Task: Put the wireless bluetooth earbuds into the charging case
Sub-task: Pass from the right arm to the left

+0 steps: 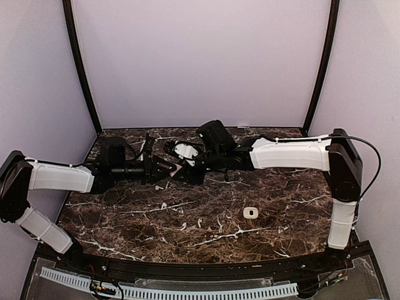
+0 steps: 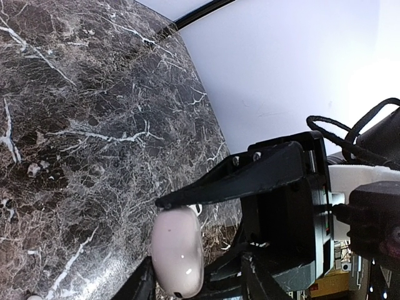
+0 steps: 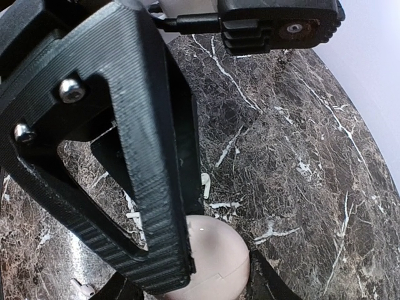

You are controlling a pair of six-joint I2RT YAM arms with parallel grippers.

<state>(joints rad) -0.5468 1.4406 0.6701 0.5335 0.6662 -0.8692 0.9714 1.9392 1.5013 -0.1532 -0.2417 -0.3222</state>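
The charging case (image 1: pixel 179 167) is a pale, rounded shell, closed, held well above the marble table (image 1: pixel 281 194) where both arms meet. My right gripper (image 3: pixel 215 275) is shut on the case (image 3: pixel 222 250), one finger on each side. My left gripper (image 2: pixel 150 240) has its upper finger on the top of the case (image 2: pixel 178 250) and its lower finger against the bottom. One white earbud (image 3: pixel 205 185) lies on the marble just beyond the case. Another earbud (image 3: pixel 81 288) shows at the lower left of the right wrist view. An earbud (image 2: pixel 197 209) peeks out behind the case.
A second small white case (image 1: pixel 250 213) lies on the table at the right front. Purple walls close off the back and sides. The right gripper's black body (image 2: pixel 287 212) fills the space right beside my left fingers.
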